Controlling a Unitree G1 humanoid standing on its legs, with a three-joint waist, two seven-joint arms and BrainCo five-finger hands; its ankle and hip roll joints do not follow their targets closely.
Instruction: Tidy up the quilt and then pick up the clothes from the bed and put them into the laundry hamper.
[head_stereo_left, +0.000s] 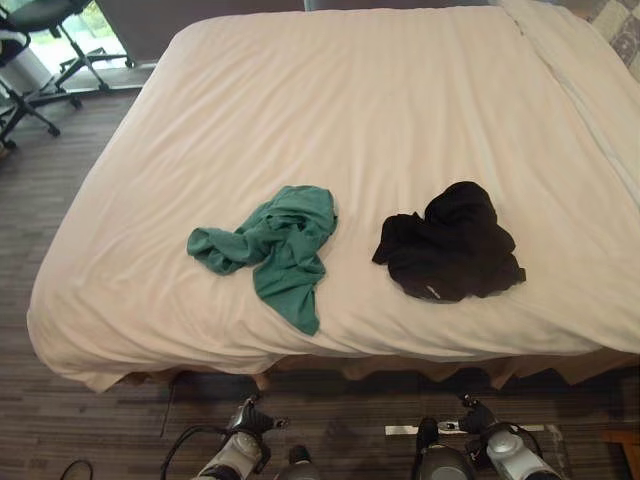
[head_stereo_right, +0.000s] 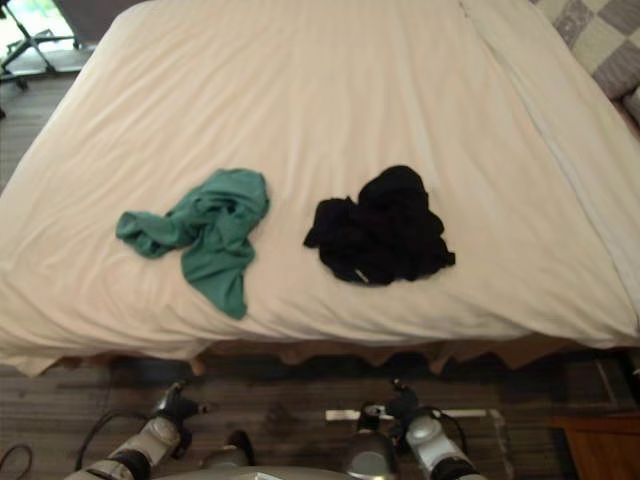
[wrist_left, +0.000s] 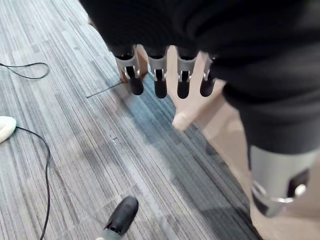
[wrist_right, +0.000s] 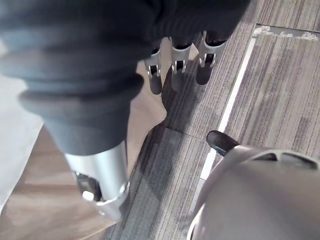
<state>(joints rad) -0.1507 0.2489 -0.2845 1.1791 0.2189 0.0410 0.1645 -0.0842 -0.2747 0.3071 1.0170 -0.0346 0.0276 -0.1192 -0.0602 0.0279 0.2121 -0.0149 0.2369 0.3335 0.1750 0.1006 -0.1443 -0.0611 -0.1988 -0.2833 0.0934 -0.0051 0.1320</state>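
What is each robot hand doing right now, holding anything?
Left robot hand: open, fingers straight, holding nothing.
Right robot hand: open, fingers straight, holding nothing.

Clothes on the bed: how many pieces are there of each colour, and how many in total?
Green garment: 1
Black garment: 1
Total: 2 pieces of clothing, both lying crumpled and apart from each other near the front edge of the white quilt.
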